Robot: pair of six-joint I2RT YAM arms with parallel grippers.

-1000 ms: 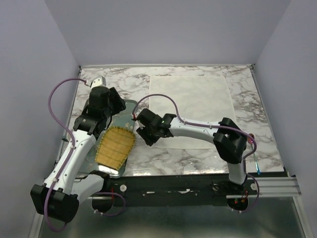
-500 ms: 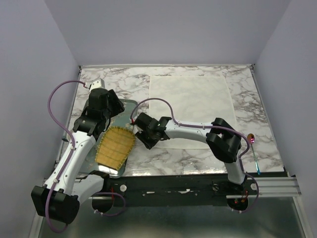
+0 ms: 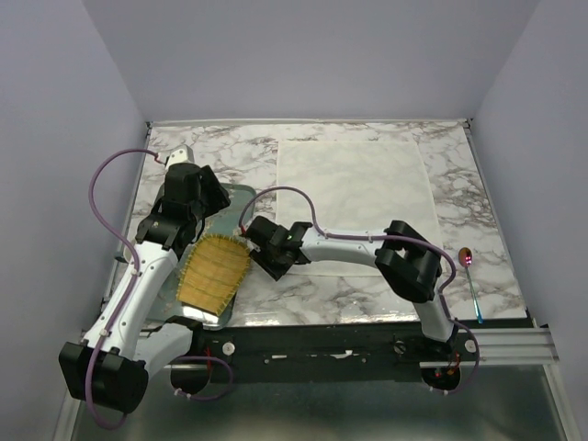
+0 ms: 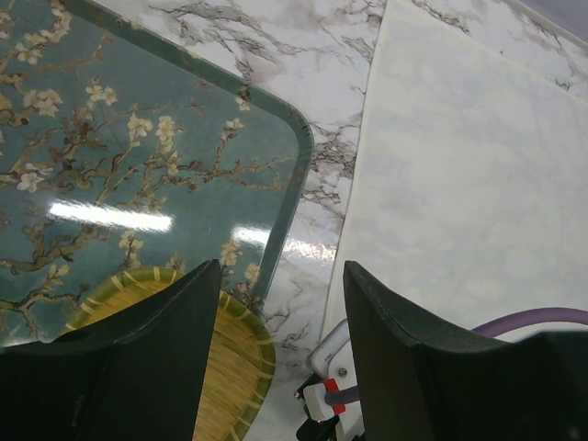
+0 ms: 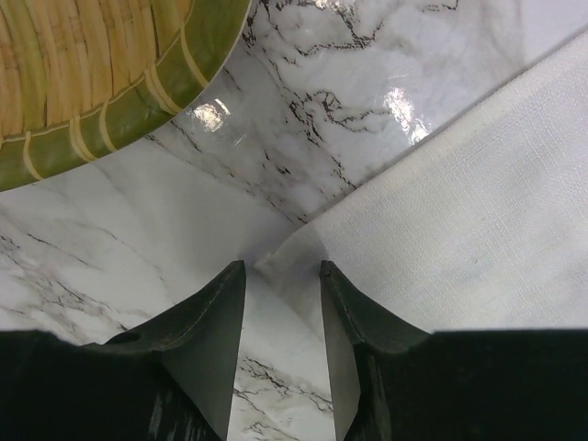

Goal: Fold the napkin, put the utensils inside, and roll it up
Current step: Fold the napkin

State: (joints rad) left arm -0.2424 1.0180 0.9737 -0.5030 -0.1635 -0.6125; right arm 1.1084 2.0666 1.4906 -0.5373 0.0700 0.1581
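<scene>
One napkin (image 3: 354,184), one spoon (image 3: 471,285) at worktop's (image 3: 459,165) right edge. Left jaws apart; right jaws apart around napkin corner.

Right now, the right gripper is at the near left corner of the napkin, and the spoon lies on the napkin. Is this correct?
No. The spoon lies on the marble table, right of the napkin, not on it; the top view shows this. The right gripper is at that corner.

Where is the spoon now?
In the top view, the spoon lies on the table by its near right corner, beside the right arm, apart from the napkin.
</scene>
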